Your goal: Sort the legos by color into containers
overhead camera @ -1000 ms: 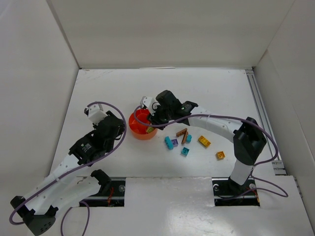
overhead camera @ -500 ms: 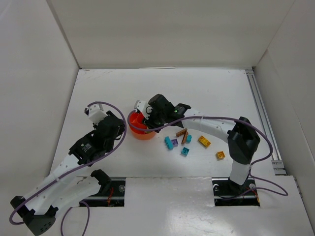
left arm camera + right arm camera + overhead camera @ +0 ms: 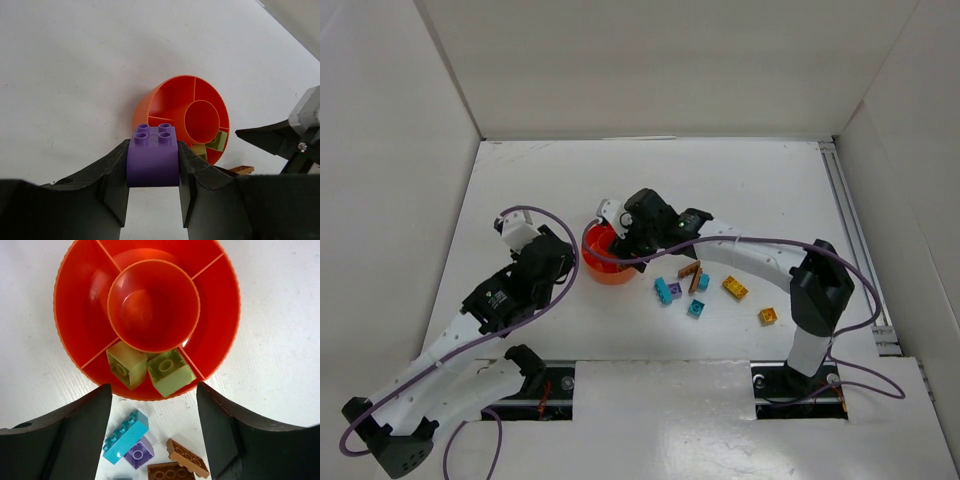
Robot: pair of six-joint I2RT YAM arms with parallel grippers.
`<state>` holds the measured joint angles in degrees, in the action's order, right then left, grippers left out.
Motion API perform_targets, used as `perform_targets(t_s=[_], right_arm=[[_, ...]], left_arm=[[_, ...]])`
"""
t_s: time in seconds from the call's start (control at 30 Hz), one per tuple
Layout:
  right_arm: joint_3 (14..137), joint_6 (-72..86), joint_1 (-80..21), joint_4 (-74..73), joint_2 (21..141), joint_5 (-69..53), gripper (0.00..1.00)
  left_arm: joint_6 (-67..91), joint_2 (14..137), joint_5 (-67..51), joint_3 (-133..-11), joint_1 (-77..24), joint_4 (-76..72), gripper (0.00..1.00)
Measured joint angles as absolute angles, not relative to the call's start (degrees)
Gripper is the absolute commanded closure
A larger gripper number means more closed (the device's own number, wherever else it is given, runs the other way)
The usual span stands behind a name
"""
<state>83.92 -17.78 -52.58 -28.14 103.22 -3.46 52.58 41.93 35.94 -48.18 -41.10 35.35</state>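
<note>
The left gripper (image 3: 153, 169) pinched a purple brick (image 3: 152, 157) between its fingers, studs up. In the left wrist view the orange dish (image 3: 159, 102) sat on the table just beyond the brick, at 1 o'clock. The right gripper (image 3: 152, 407) hung over the dish with its jaws spread wide and nothing between them. Two pale yellow-green bricks (image 3: 126, 365) lay touching in the wedge at 6 o'clock of the hub in the right wrist view. Outside the rim, also at 6 o'clock, lay a teal brick (image 3: 126, 436), a small purple piece (image 3: 138, 454) and brown bricks (image 3: 187, 465). In the top view two orange-yellow bricks (image 3: 735, 288) lay at 4 o'clock, well apart from the dish.
</note>
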Motion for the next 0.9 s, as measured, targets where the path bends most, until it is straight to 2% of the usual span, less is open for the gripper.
perform_targets(t_s=[0.2, 0.37, 0.47, 0.7, 0.9], right_arm=[[83.37, -17.69, -52.58, -28.10, 99.96, -2.79, 0.25], [79.68, -15.86, -51.35, -27.14, 92.66, -2.83, 0.23], [75.26, -14.33, -48.16, -25.28, 86.24, -3.60, 0.22], [66.17, -12.03, -40.21, -23.57, 75.64, -3.46, 0.18], [62.35, -11.55, -36.62, -23.57, 72.47, -4.12, 0.18]], left_arm=[[51.68, 41.93, 35.38, -48.18, -41.10, 35.03, 0.94], [48.99, 43.03, 32.38, -48.14, -41.08, 32.47, 0.95], [45.71, 45.41, 28.08, -47.72, -41.06, 29.23, 1.00], [40.62, 54.24, 20.73, -46.33, -41.08, 24.36, 1.00], [38.81, 54.72, 18.96, -44.47, -41.06, 21.32, 1.00]])
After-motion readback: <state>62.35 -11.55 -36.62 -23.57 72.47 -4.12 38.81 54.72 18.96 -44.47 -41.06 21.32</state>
